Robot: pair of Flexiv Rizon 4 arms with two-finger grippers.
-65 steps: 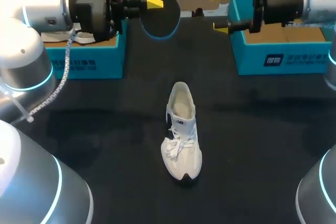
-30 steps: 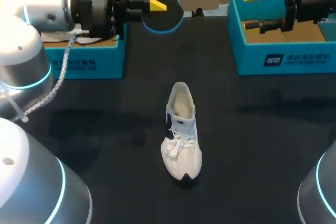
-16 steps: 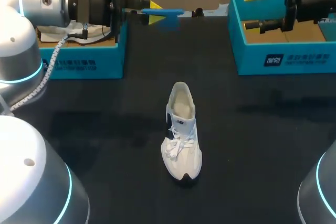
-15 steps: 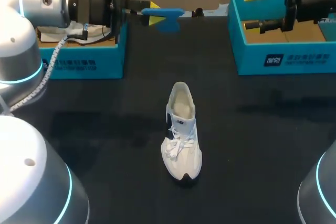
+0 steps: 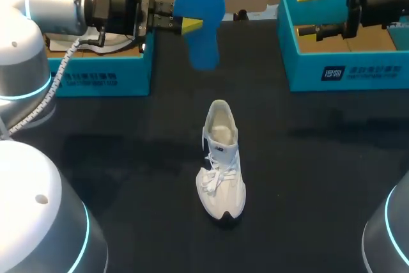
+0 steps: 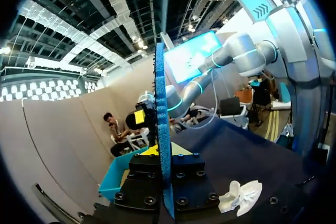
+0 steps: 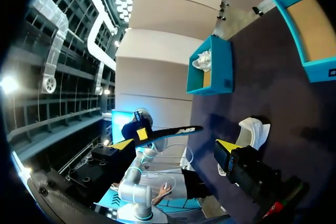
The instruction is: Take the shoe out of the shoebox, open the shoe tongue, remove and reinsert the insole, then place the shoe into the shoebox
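Above the desk's far edge, my left jaws clamp the blue insole [image 5: 199, 20]; my right jaws hang apart over the far-right box [image 5: 348, 71]. Mid-desk sits the shoe [image 5: 220, 158], opening up. I'd best slant the insole's free end into it, grip firm.

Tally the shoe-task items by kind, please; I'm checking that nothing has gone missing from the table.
Teal cardboard shoeboxes: 2
White lace-up sneakers: 2
Blue foam insole: 1
Total: 5
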